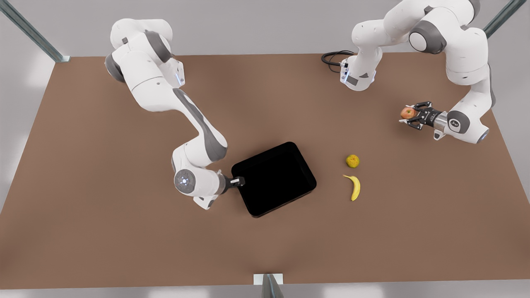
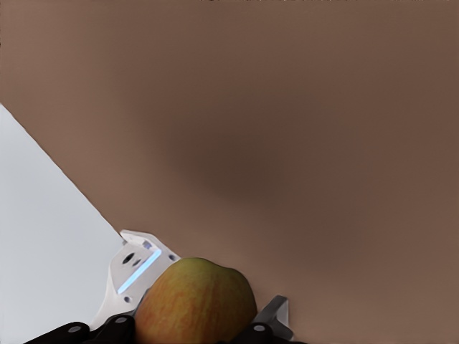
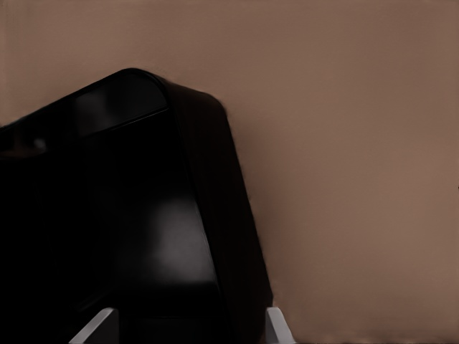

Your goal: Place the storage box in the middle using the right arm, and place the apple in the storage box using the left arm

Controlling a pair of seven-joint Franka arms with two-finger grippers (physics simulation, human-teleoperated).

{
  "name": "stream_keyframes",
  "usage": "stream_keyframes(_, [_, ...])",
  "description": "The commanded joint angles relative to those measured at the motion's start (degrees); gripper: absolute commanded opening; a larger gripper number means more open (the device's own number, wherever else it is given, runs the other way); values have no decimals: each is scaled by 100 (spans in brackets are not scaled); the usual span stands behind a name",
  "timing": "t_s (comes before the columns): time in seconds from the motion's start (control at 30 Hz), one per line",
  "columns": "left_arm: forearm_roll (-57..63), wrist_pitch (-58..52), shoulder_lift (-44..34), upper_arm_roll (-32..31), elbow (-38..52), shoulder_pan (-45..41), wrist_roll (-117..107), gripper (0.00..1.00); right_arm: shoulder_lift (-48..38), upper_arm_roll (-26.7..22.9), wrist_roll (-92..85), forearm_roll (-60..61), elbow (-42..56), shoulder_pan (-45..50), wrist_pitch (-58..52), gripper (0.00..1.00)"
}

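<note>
— Black, glossy, no label or writing readable on it: the storage box is lying flat on the brown table, near its middle. What is gripping it?

— The right gripper is closing on the box's rim at the corner toward the front view's left; in the right wrist view the box wall is sitting between the fingertips.

— And the apple?

— The apple is sitting well away from the box, toward the front view's right and farther back, pinched in the left gripper above the table. The left wrist view is showing the apple held between the fingers.

— Anything lying nearer the box?

— A bumpy yellow fruit and a banana are resting between the box and the apple, the banana just beside the fruit. No writing is showing on the arms either.
</note>
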Motion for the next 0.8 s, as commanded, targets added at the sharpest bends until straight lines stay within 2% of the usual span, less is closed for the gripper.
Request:
stream_keyframes(0.0, [-5777, 192, -1, 38, -22, -19, 22, 35, -36, 1, -1, 11, 4, -15, -68, 100])
stream_keyframes(0.1, [-5724, 183, -80, 38, -22, -19, -92, 35, -326, -8, -1, 284, 645, -357, -1281, 100])
stream_keyframes(0.17, [-5672, 175, -132, 30, 57, -28, -118, 35, -677, -95, -413, 205, 716, -690, -1870, 100])
stream_keyframes(0.27, [-4942, 183, -554, -199, 681, -371, -443, 35, -1108, -87, -977, -1605, 1146, -1140, -2898, 100])
stream_keyframes(0.37, [-4002, 289, -598, -392, 1850, -1434, -1032, 35, -1829, -96, -871, -2291, 1120, -1271, -3540, 100])
stream_keyframes(0.4, [-3870, 376, -581, -392, 1982, -1671, -1094, 35, -2145, -104, -854, -2291, 954, -1342, -3681, 100])
stream_keyframes(0.43, [-3668, 683, -572, -392, 2070, -2110, -1164, 35, -3108, -87, -915, -2134, -245, -1789, -3166, 100])
stream_keyframes(0.47, [-3422, 860, -546, -392, 2298, -2488, -1304, 35, -4646, -96, -977, -2098, -2467, -2254, -1771, 100])
stream_keyframes(0.5, [-3317, 948, -353, -392, 2667, -2910, -1559, 35, -5125, -270, -1029, -2046, -3265, -2318, -1229, 100])
stream_keyframes(0.6, [-2991, 966, 377, -392, 3845, -3948, -2341, 35, -5108, -289, -1161, -1738, -3292, -2317, -1440, 100])
stream_keyframes(0.7, [-2938, 1176, 930, -392, 4645, -4562, -3851, 35, -5116, -298, -1161, -1729, -3318, -2326, -1519, 100])
stream_keyframes(0.77, [-2929, 1668, 1063, -822, 4970, -4748, -5118, 35, -5108, -298, -1170, -1729, -3309, -2326, -1475, 100])
